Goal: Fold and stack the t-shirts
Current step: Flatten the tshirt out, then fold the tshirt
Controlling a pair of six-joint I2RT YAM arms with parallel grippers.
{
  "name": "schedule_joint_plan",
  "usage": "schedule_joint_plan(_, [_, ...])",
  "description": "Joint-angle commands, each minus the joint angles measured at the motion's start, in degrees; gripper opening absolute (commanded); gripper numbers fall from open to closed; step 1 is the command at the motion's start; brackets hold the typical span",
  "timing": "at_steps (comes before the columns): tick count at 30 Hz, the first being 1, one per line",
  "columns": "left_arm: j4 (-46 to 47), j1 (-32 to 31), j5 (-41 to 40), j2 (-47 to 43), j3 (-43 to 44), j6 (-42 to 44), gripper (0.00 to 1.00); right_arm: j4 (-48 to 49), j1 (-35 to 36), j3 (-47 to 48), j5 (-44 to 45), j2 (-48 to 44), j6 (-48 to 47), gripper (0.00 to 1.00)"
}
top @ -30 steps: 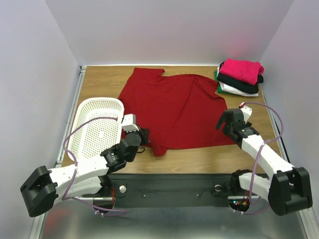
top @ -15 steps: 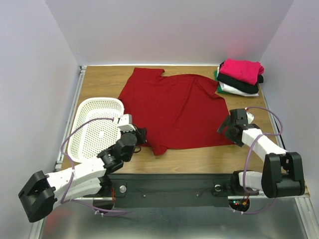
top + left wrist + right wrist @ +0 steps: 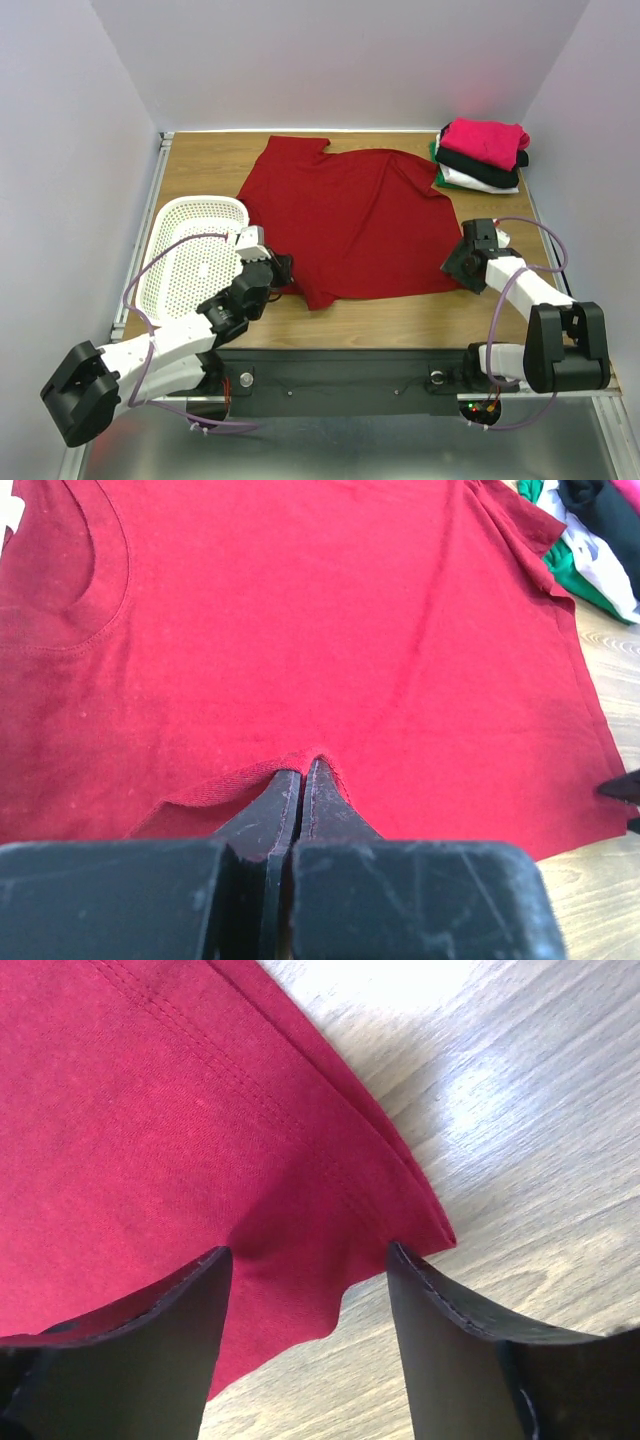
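Your left gripper [image 3: 303, 772] is pinching the edge of the dark red shirt [image 3: 350, 215]. Its jaws are closed, with a small pucker of cloth bunching right at their tips. Your right gripper [image 3: 308, 1260] is standing open and straddling a stitched hem corner. Cloth is lying flat between its jaws, and the bare table [image 3: 520, 1110] is showing just past the right jaw. The shirt is lying spread on the table ahead of both grippers, and the stack of folded shirts [image 3: 480, 155] is sitting well beyond the right one. You are handling light, limp cloth that will probably be sagging and dragging rather than holding its shape. Be taking the doubled hem deep between the jaws, not the thin single layer, and be lifting both ends evenly.
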Motion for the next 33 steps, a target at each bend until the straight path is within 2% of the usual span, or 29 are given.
schedule_joint_plan(1, [3.7, 1.2, 1.3, 0.8, -0.6, 1.4, 0.00, -1.8, -0.6, 1.9, -1.2, 1.4, 0.6, 0.60])
schedule_joint_plan(9, [3.8, 2.1, 1.9, 1.3, -0.5, 1.4, 0.00, -2.2, -0.6, 2.0, -1.7, 0.9, -0.4, 0.29])
schedule_joint_plan(10, [3.8, 2.0, 1.9, 1.0, -0.5, 1.5, 0.00, -2.4, -0.5, 1.9, -1.7, 0.6, -0.6, 0.19])
schedule_joint_plan(13, [3.7, 2.1, 1.8, -0.7, -0.7, 1.8, 0.00, -2.9, -0.6, 1.8, -2.0, -0.9, -1.2, 0.01])
schedule_joint_plan(26, [-2.1, 2.1, 5.0, -8.9, -0.5, 2.0, 0.00, -5.5, 0.5, 1.8, -5.2, -6.7, -0.5, 0.00])
schedule_joint_plan(33, [1.4, 2.0, 2.7, -4.2, 2.0, 6.2, 0.00, -4.8, 0.6, 3.9, -3.3, -9.0, -1.6, 0.00])
